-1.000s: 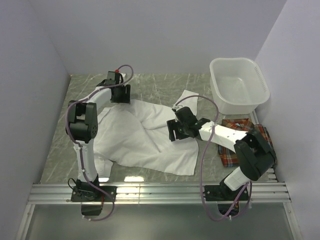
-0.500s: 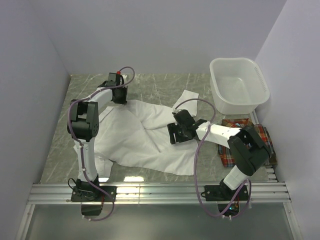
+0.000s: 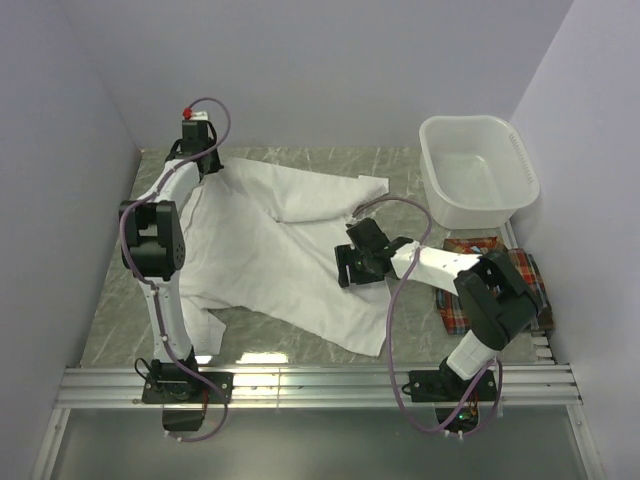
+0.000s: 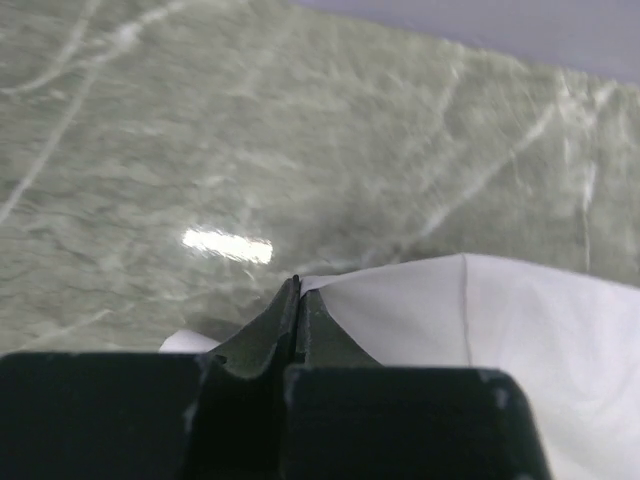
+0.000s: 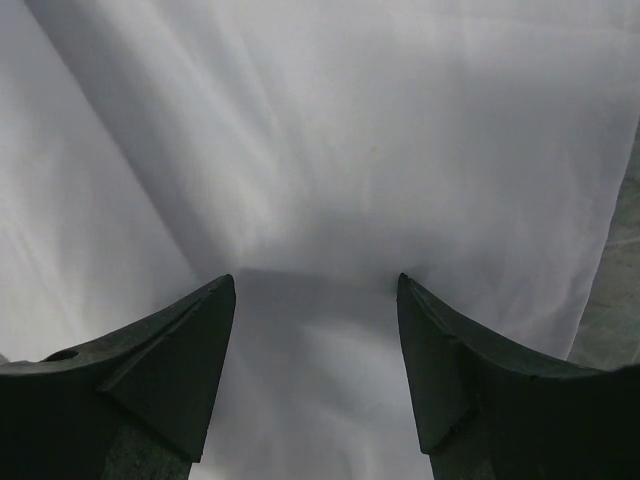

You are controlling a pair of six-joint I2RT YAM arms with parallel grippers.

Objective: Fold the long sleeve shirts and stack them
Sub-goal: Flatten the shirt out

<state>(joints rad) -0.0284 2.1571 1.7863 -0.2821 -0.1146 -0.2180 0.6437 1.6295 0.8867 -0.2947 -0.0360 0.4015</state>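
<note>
The white shirt [image 3: 270, 250] lies opened out across the middle of the green-veined worktop [image 3: 300, 162], running from about 11 o'clock in the overhead view down to about 5 o'clock, with a sleeve reaching out toward 1 o'clock and another bunched near 7 o'clock beside the left arm [image 3: 160, 240]. That arm stretches far back to 11 o'clock, where the left fingers [image 3: 208, 166] sit on the far corner of the cloth. Seen from the left wrist, the left fingers [image 4: 296, 310] are clenched tight on a white edge of the shirt, cloth showing at either side of them (a bright glare spot lies on the bare stone at their 10 o'clock). The right arm [image 3: 440, 265] reaches in from 4 o'clock to the centre, and the right fingers [image 3: 346, 272] are low over the shirt's right half. From the right wrist, the right fingers [image 5: 180, 360] are partly open and released, with smooth, softly creased white cloth filling the gap between them; whether the tips touch the fabric cannot be told. The plaid shirt [image 3: 455, 315] lies at about 4 o'clock, partly hidden under the right arm, near the worktop's right edge. The white basin [image 3: 480, 170] stands at 2 o'clock, just beyond the plaid shirt.
</note>
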